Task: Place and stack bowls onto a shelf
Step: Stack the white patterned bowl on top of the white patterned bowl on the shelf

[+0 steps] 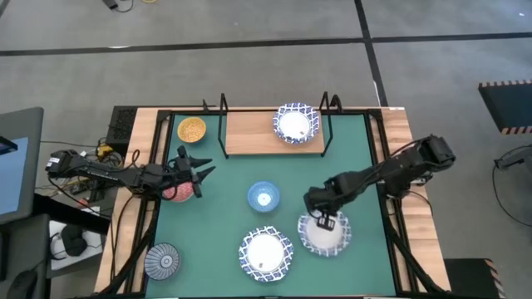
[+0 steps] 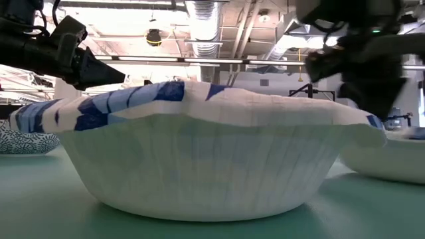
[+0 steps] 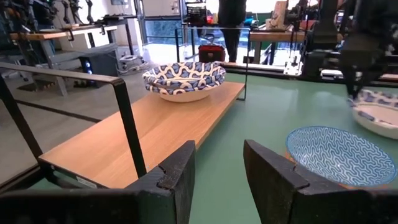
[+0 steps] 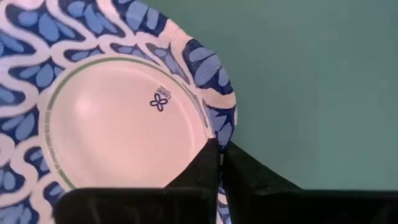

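Rim pinch by my right tool (image 4: 219, 163) grips the white lattice bowl (image 4: 118, 118) on the tabletop (image 1: 224, 216); thin rim may buckle and slip; left tool (image 3: 217, 174) gapes empty beside the shelf (image 3: 149, 134).

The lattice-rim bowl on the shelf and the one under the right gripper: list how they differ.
The bowl on the shelf sits free on the wooden shelf; the bowl under the right gripper rests on the green mat, its rim pinched by the right gripper. Both are white with blue lattice rims.
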{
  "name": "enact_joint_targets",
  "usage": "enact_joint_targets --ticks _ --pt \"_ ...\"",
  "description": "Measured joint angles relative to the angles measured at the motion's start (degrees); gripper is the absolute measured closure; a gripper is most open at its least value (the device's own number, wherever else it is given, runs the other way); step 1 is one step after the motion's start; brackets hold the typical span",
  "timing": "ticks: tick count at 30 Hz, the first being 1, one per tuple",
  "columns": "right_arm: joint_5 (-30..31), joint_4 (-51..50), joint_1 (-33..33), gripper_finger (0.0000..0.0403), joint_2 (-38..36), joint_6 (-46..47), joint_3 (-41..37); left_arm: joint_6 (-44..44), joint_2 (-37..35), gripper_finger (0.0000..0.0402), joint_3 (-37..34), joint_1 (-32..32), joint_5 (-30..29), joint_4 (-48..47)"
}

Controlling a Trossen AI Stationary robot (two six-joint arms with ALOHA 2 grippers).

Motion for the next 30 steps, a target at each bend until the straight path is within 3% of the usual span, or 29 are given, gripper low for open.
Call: enact_joint_targets --ticks 6,11,16,22,30 --pt "4.88 1.11 -4.00 0.0375 0.02 -3.72 3.96 0.28 0.00 0.0263 0.01 -0.02 2.63 -0.10" --pt "13.05 1.13 -4.94 0.0367 0.02 -5.97 7.96 0.22 0.26 0.0235 -0.01 -0.02 3.62 0.02" --pt "26.04 1.81 -5.31 0.0371 0.02 -7.32 12.44 -1.50 2.17 0.0214 -0.01 -0.02 4.25 2.05" --pt "46.75 9.74 -5.47 0.0365 0.12 -5.71 13.86 -1.62 6.06 0.0212 -0.01 -0.02 7.23 6.51" --pt "63.10 18.96 -5.64 0.0370 0.63 -6.64 13.82 1.23 12.97 0.0212 0.11 0.00 7.92 16.11"
